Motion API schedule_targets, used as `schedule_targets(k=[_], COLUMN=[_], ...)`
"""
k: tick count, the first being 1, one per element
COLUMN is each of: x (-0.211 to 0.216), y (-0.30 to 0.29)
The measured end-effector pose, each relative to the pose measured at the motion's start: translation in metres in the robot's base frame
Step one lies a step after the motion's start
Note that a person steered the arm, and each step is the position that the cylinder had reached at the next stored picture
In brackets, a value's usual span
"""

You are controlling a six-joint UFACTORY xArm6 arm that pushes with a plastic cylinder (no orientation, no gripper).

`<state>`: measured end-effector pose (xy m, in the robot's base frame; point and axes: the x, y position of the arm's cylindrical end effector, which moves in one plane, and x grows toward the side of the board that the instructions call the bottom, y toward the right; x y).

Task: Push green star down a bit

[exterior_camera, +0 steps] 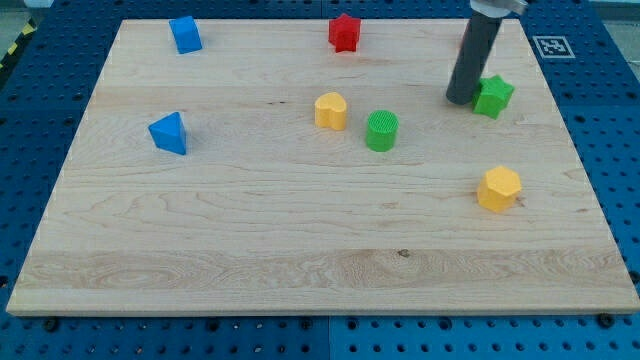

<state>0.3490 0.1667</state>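
The green star [493, 96] lies on the wooden board [300, 230] at the view's upper right. My tip [461, 99] is at the end of the dark rod that comes down from the view's top. It stands just to the left of the green star, touching it or nearly so.
A green cylinder [381, 131] and a yellow heart [331, 111] lie near the middle. A red star [344, 33] is at the top. A blue cube [185, 34] and a blue triangle [169, 133] are at the left. A yellow hexagon [498, 189] lies below the green star.
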Motion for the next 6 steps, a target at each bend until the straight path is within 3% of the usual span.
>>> schedule_targets(k=[1, 2, 4, 6], x=[-0.034, -0.038, 0.022, -0.007], y=[0.003, 0.031, 0.085, 0.057])
